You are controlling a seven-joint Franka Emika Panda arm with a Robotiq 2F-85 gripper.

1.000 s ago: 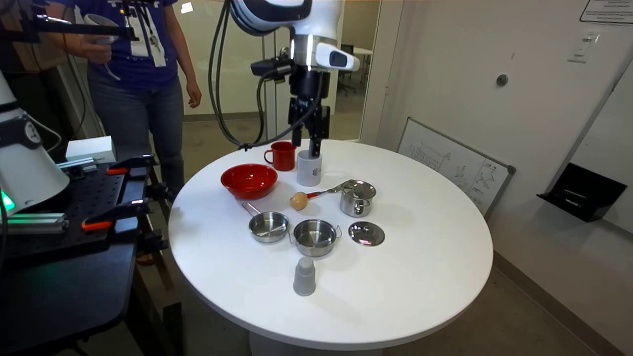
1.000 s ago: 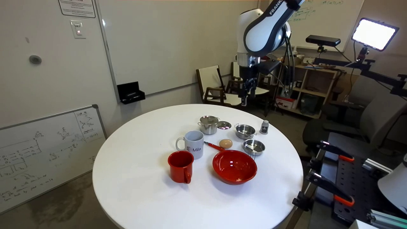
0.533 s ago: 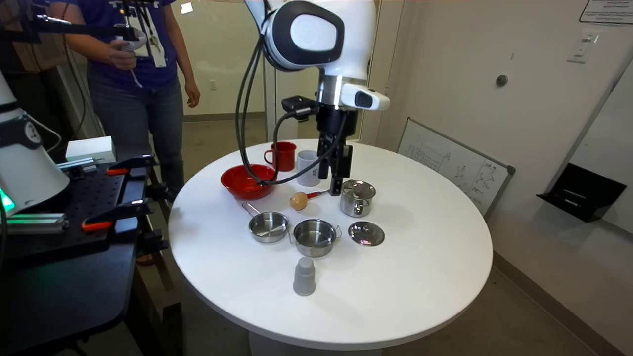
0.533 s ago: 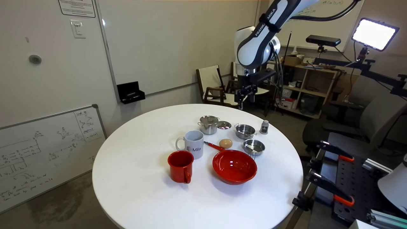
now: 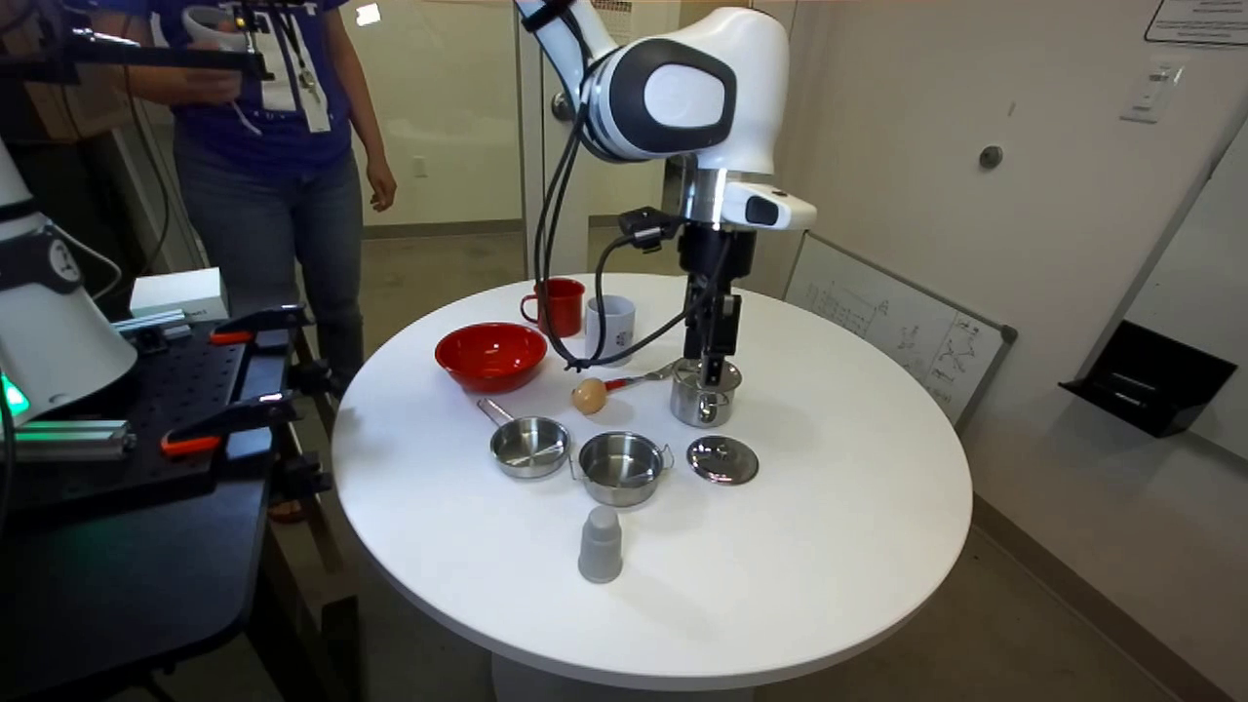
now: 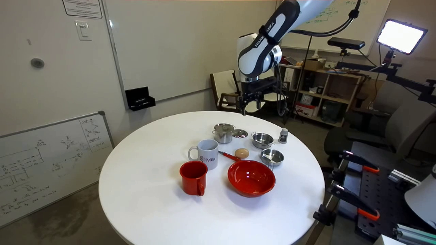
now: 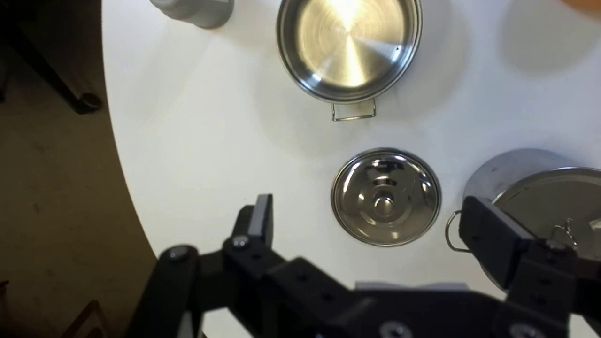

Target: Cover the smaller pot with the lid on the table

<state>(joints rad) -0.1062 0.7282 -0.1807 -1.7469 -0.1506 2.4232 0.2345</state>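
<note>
The lid (image 5: 722, 460) is a shiny steel disc with a central knob, flat on the white table; it also shows in an exterior view (image 6: 240, 133) and the wrist view (image 7: 385, 225). The smaller pot (image 5: 694, 409), tall and steel, stands beside it (image 6: 223, 135). Its top looks like a grey disc in the wrist view (image 7: 558, 202); I cannot tell whether that is a cover. My gripper (image 7: 368, 204) is open and empty, above the table. In the wrist view the lid lies between its fingers, and one finger partly hides the pot. The gripper overlaps the pot's rim in an exterior view (image 5: 704, 372).
A low two-handled steel bowl (image 5: 621, 470) and a long-handled steel pan (image 5: 529, 448) stand near the lid. A grey bottle (image 5: 601, 548), an egg (image 5: 589, 397), a red-handled utensil (image 6: 229, 156), a white mug (image 6: 208, 154), a red mug (image 6: 193, 178) and a red bowl (image 6: 251, 180) share the table.
My arm has come down and moved outward from its base, from in front of the white mug to in front of the pot as seen from outside. Table objects have not moved.
</note>
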